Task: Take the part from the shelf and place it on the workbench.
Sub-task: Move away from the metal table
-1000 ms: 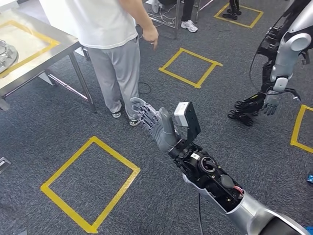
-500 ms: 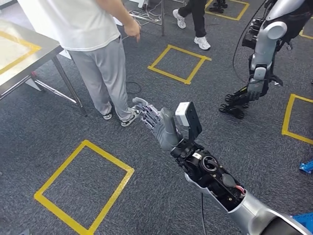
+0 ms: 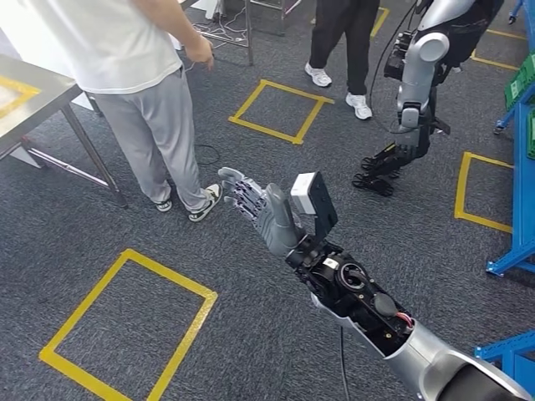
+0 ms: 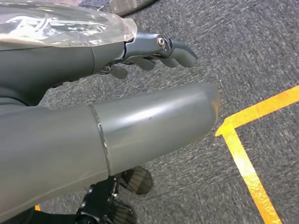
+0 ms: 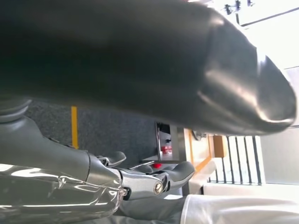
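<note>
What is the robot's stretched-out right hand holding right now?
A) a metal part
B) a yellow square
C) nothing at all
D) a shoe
C: in the head view the right hand reaches out over the grey carpet with its fingers spread and nothing in them.

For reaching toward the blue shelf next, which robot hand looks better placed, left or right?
Right, probably. The right robot hand is raised and stretched forward, fingers apart, holding nothing, and the blue shelf stands on that side. The left robot hand hangs low over the carpet.
</note>
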Motion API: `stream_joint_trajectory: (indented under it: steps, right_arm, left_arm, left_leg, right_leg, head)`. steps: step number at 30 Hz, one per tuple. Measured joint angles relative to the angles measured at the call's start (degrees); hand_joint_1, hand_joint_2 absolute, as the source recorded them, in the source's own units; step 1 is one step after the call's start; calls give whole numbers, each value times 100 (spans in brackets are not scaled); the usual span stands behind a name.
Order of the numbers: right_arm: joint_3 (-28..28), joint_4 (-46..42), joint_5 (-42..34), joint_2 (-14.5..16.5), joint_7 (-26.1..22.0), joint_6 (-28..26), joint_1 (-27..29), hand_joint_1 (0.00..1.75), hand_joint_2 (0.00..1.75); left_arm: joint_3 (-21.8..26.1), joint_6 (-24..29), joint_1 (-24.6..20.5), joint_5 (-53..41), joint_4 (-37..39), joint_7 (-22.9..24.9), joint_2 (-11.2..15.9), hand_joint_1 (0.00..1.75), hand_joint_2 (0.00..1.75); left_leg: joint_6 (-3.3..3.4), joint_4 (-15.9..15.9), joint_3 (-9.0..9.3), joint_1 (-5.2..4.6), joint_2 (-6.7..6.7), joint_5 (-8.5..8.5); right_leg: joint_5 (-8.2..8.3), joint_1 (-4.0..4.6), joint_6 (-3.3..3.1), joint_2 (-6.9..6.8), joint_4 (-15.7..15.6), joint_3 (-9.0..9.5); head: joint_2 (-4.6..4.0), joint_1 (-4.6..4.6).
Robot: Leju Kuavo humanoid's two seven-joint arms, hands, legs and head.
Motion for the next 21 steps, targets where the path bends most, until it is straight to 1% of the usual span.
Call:
stream_joint_trajectory:
  steps: [1, 2, 3, 4, 5, 6, 7, 8, 9, 10, 11, 12, 13, 14, 15, 16, 17, 18, 19, 20, 21]
  right_arm:
    - [-1, 0, 2, 0, 0, 0, -10, 0, 0]
    - [-1, 2, 3, -1, 1, -1, -17, 0, 0]
    - [0, 6, 3, -1, 2, -3, -22, 0, 0]
    - [2, 14, 3, -1, 3, -5, -21, 0, 0]
    - [5, 23, 3, -1, 4, -9, -14, 0, 0]
    - [7, 31, 3, 0, 5, -11, -10, 0, 0]
    - [8, 36, 3, 0, 5, -13, -9, 0, 0]
    - [8, 37, 3, 0, 5, -16, -11, 0, 0]
    - [7, 38, 2, 0, 5, -18, -16, 0, 0]
    - [6, 38, -1, 0, 4, -21, -25, 0, 0]
    - [5, 38, -5, 0, 3, -25, -34, 0, 0]
    - [4, 38, -9, 0, 3, -30, -41, 0, 0]
    - [4, 38, -13, -1, 3, -35, -45, 0, 0]
    - [3, 38, -14, -1, 4, -42, -44, 0, 0]
    - [2, 34, -15, -1, 5, -50, -40, 0, 0]
    - [0, 30, -15, -1, 6, -58, -41, 0, 0]
    - [-2, 25, -16, -1, 9, -67, -41, 0, 0]
    - [-3, 22, -18, -1, 11, -74, -37, 0, 0]
    - [-3, 22, -18, -1, 14, -78, -30, 0, 0]
    - [-2, 24, -19, 0, 18, -81, -18, 0, 0]
    - [0, 26, -20, -1, 19, -84, -6, 0, 0]
  left_arm:
    - [-1, 2, -3, 0, -1, 0, -4, 0, 0]
    - [-3, 4, -2, 0, -1, 0, -6, 0, 0]
    - [-6, 6, 4, 0, -1, 0, -6, 0, 0]
    - [-10, 8, 10, 0, -1, 0, -6, 0, 0]
    - [-15, 8, 14, 0, -1, 0, -7, 0, 0]
    - [-19, 9, 14, 0, -1, 0, -8, 0, 0]
    - [-23, 9, 13, 0, -1, 0, -11, 0, 0]
    - [-25, 9, 11, 0, -1, 0, -14, 0, 0]
    - [-26, 10, 10, -1, -2, 0, -16, 0, 0]
    - [-29, 10, 8, -2, -2, 0, -18, 0, 0]
    - [-32, 11, 6, -4, -3, 0, -16, 0, 0]
    - [-38, 11, 5, -9, -3, 0, -16, 0, 0]
    - [-44, 12, 2, -14, -3, 0, -18, 0, 0]
    - [-51, 12, -4, -20, -5, 0, -20, 0, 0]
    - [-58, 12, -14, -28, -8, 0, -25, 0, 0]
    - [-63, 12, -27, -36, -11, 0, -30, 0, 0]
    - [-68, 12, -42, -44, -14, 0, -33, 0, 0]
    - [-70, 12, -51, -50, -15, 0, -34, 0, 0]
    - [-72, 12, -54, -53, -15, 1, -35, 0, 0]
    - [-73, 12, -51, -55, -14, 2, -38, 0, 0]
    - [-76, 12, -46, -54, -14, 3, -43, 0, 0]
  left_leg:
    - [35, -17, 6, 7, 28, 10]
    - [58, -22, 9, 6, 57, 12]
    - [74, -22, 7, 0, 84, 9]
    - [84, -20, 6, -6, 116, 6]
    - [87, -18, 7, -9, 146, 3]
    - [88, -16, 10, -12, 172, -1]
    - [84, -13, 19, -14, 195, -8]
    - [77, -10, 30, -15, 213, -16]
    - [63, -10, 45, -18, 235, -26]
    - [43, -4, 52, -26, 258, -36]
    - [18, -3, 53, -33, 280, -39]
    - [-8, -5, 51, -39, 311, -38]
    - [-32, -7, 47, -43, 338, -31]
    - [-61, -20, 50, -43, 367, -21]
    - [-92, -12, 53, -38, 366, -38]
    - [-122, 55, 30, -33, 330, -96]
    - [-154, 273, -60, -27, 264, -233]
    - [-175, 626, -216, -18, 182, -426]
    - [-188, 1054, -419, -16, 125, -624]
    - [-197, 1468, -622, -13, 90, -775]
    - [-198, 1693, -745, -13, 78, -811]
  right_leg:
    - [-139, -4, 32, -65, 212, -97]
    - [-329, -12, 56, -137, 547, -245]
    - [-537, -15, 79, -181, 970, -434]
    - [-699, -21, 97, -199, 1376, -613]
    - [-754, -24, 107, -209, 1619, -721]
    - [-696, -25, 109, -218, 1640, -725]
    - [-533, -25, 101, -233, 1411, -611]
    - [-334, -24, 86, -255, 1056, -434]
    - [-174, -16, 62, -304, 615, -213]
    - [-68, 4, 31, -343, 254, -39]
    - [-29, 20, 1, -367, 38, 71]
    - [-22, 39, -31, -371, -97, 138]
    - [-11, 51, -57, -339, -109, 140]
    - [7, 46, -89, -302, -119, 147]
    - [31, 36, -122, -268, -141, 154]
    - [55, 20, -154, -239, -166, 162]
    - [80, 3, -187, -207, -191, 168]
    - [93, -7, -203, -178, -202, 166]
    - [100, -10, -214, -145, -203, 156]
    - [106, -9, -220, -102, -203, 147]
    - [110, -8, -220, -53, -202, 143]
  head:
    - [0, 17]
    - [0, 38]
    - [0, 59]
    - [0, 70]
    - [0, 75]
    - [0, 77]
    - [0, 81]
    - [0, 87]
    - [0, 91]
    - [0, 91]
    - [0, 90]
    - [0, 86]
    - [0, 81]
    - [0, 80]
    - [0, 76]
    - [0, 65]
    - [0, 46]
    - [0, 26]
    - [0, 6]
    - [0, -4]
    - [0, -5]
